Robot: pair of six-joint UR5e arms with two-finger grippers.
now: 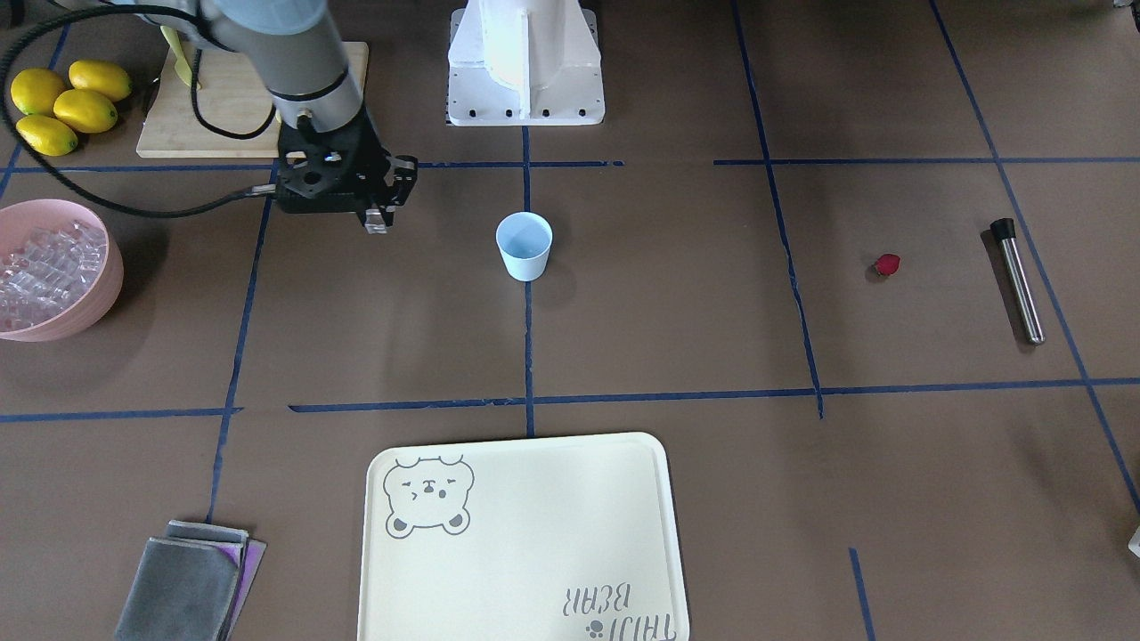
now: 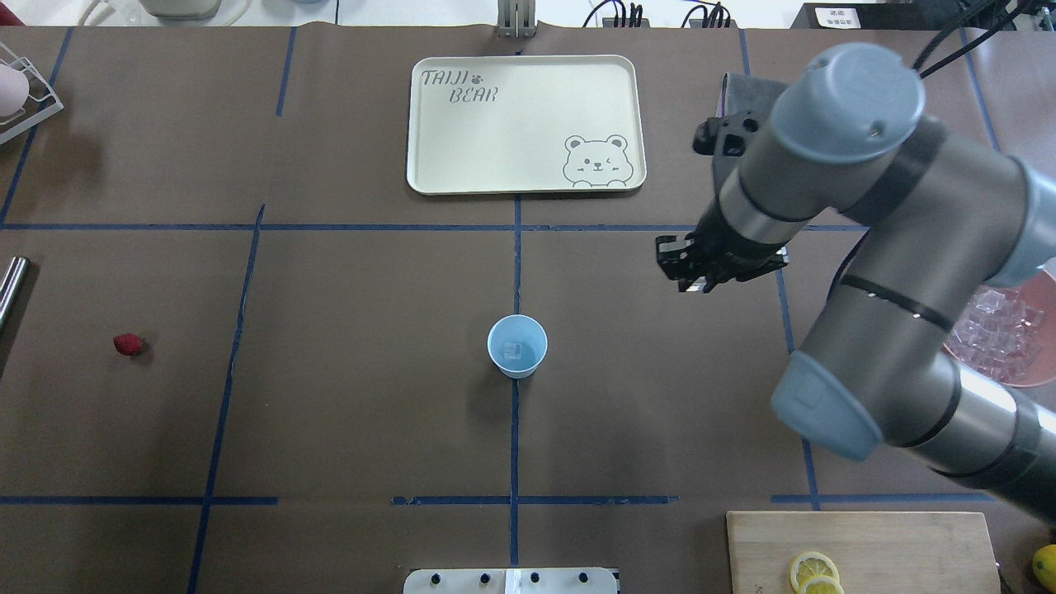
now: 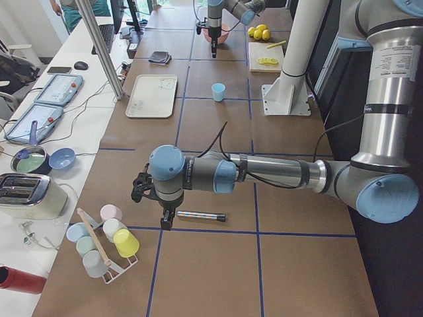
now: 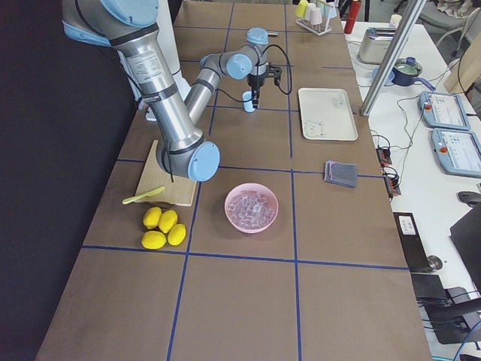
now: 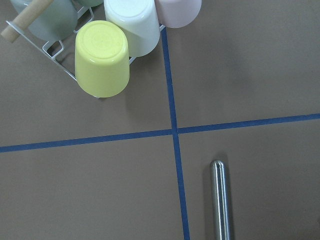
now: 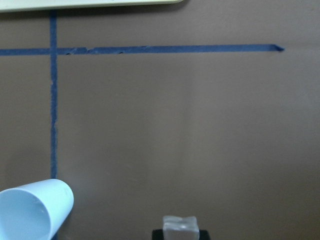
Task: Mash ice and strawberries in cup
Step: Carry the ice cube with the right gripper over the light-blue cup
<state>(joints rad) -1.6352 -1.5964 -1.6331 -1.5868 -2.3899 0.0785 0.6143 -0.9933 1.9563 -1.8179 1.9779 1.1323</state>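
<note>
Table (image 2: 355, 412): brown paper surface marked off with blue tape lines.
Right arm (image 2: 907, 272): reaches in over the robot's right half, wrist pointing down.
Left arm (image 3: 264, 173): stretched high above the table's left end.
Tray (image 2: 520, 124): cream, with a bear print, at the far edge beyond the cup.
Pink bowl (image 1: 107, 294): on the robot's right, heaped with loose ice (image 1: 40, 267).
Steel rod (image 1: 1018, 280): lies flat on the left side, to the left of the strawberry.
Cup (image 1: 524, 258): upright on the centre tape line, with one settled cube (image 2: 511, 351) inside.
Right gripper (image 1: 378, 219): hangs above the table between bowl and cup, to the cup's side rather than over it, fingers pinching a held ice cube (image 6: 180, 227).
Left gripper (image 3: 165, 221): points down near the rod's end; it is spread open.
Strawberry (image 2: 128, 344): alone on the table, well apart from the cup.
</note>
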